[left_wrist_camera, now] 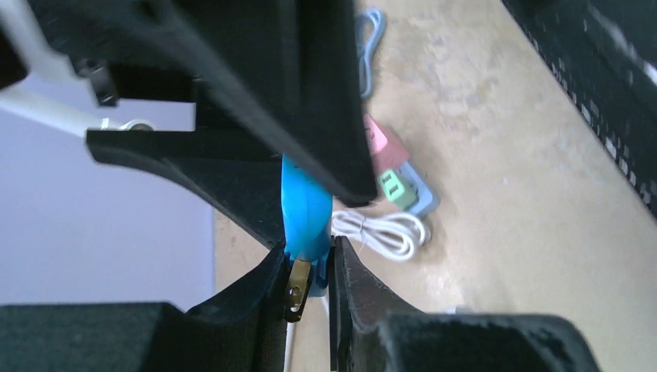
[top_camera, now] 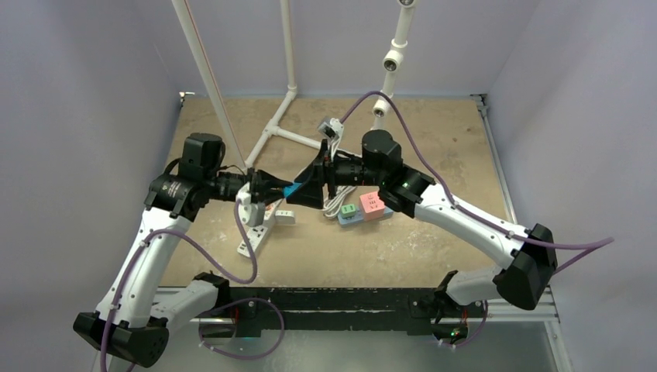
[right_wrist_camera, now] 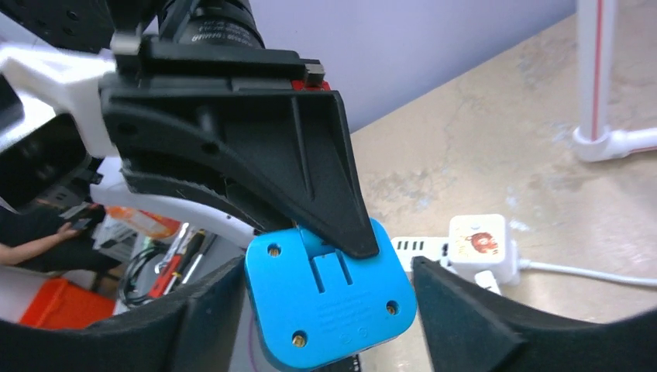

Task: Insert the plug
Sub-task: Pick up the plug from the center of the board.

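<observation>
Left wrist view: blue plug (right_wrist_camera: 329, 310) is held in the air above the table (top_camera: 434, 139), with the left gripper (left_wrist_camera: 308, 257) clamped across its flat faces and a brass prong (left_wrist_camera: 297, 285) showing between the pads. The right gripper (right_wrist_camera: 327, 287) flanks its side edges; firm contact cannot be determined. Recommended: confirm the right grip before the left releases, then square the prong to the white power strip (right_wrist_camera: 422, 248) below

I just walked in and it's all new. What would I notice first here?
A bright blue plug held in mid-air over the middle of the table, pinched in the left gripper. Nearby, a pink adapter and a green adapter lie on it.
</observation>
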You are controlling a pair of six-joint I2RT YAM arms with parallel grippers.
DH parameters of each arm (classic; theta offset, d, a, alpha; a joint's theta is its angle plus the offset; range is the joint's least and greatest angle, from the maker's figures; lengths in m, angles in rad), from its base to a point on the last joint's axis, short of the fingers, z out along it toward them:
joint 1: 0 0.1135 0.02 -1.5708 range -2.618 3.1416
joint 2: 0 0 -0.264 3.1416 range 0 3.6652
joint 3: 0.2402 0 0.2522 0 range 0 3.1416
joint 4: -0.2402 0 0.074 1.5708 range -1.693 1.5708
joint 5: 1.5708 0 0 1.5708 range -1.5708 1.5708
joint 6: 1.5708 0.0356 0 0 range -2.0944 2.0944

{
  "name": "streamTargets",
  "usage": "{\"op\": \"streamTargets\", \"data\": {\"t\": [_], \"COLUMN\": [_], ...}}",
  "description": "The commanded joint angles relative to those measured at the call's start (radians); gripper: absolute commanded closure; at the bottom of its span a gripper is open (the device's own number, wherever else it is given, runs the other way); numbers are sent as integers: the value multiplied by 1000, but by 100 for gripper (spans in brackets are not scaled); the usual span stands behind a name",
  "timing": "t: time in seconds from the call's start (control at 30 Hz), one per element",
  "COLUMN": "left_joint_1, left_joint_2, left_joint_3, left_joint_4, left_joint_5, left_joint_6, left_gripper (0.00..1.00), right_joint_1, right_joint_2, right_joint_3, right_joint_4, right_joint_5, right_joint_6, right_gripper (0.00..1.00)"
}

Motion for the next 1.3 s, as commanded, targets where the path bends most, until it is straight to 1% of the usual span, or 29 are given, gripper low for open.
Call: {"op": "streamTargets", "data": {"t": [0.0,0.03,0.07,0.17,0.2,0.27,0.33,0.4,0.5,0.6,0.67,0.73,0.87,0.9,0.93,0.97,1.0,1.03,1.07,1.13,1.27], "left_joint_1": [-5,-5,-4,-5,-5,-5,-5,-5,-5,-5,-5,-5,-5,-5,-5,-5,-5,-5,-5,-5,-5], "left_joint_2": [-29,-30,-29,-16,-6,6,21,35,51,63,68,71,69,68,68,66,61,52,40,9,-63], "left_joint_3": [-41,-53,-61,-81,-81,-72,-58,-41,-5,18,26,30,30,30,30,30,29,28,30,22,-3], "left_joint_4": [496,556,592,686,702,680,634,549,448,437,437,438,450,455,464,473,485,489,485,473,339], "left_joint_5": [128,136,146,184,202,234,260,277,289,287,285,283,269,264,255,238,218,194,163,110,62], "left_joint_6": [-767,-874,-950,-1162,-1194,-1199,-1177,-1121,-1041,-1038,-1038,-1038,-1041,-1044,-1045,-1045,-1042,-1017,-976,-848,-390], "left_gripper": [100,100,100,100,100,100,100,100,100,100,100,100,100,100,100,81,39,15,8,3,1], "right_joint_1": [-5,-12,-21,-33,-33,-34,-35,-35,-35,-35,-35,-35,-35,-35,-35,-35,-36,-39,-42,-52,-75], "right_joint_2": [-54,-75,-99,-169,-183,-201,-203,-203,-198,-183,-174,-170,-174,-175,-175,-172,-169,-165,-162,-155,-147], "right_joint_3": [-21,-22,-25,-39,-44,-47,-46,-43,-42,-36,-38,-42,-56,-60,-59,-52,-40,-27,-16,7,23], "right_joint_4": [5,1,1,13,22,33,44,58,84,93,99,101,99,99,98,87,72,55,46,28,27], "right_joint_5": [73,79,90,111,119,144,161,173,172,138,117,107,71,73,87,116,146,160,165,160,130], "right_joint_6": [-108,-135,-163,-240,-259,-278,-285,-285,-273,-254,-252,-251,-230,-227,-223,-218,-211,-208,-203,-190,-138], "right_gripper": [10,4,1,1,1,1,5,11,24,43,51,61,63,74,93,100,100,100,100,100,100]}}
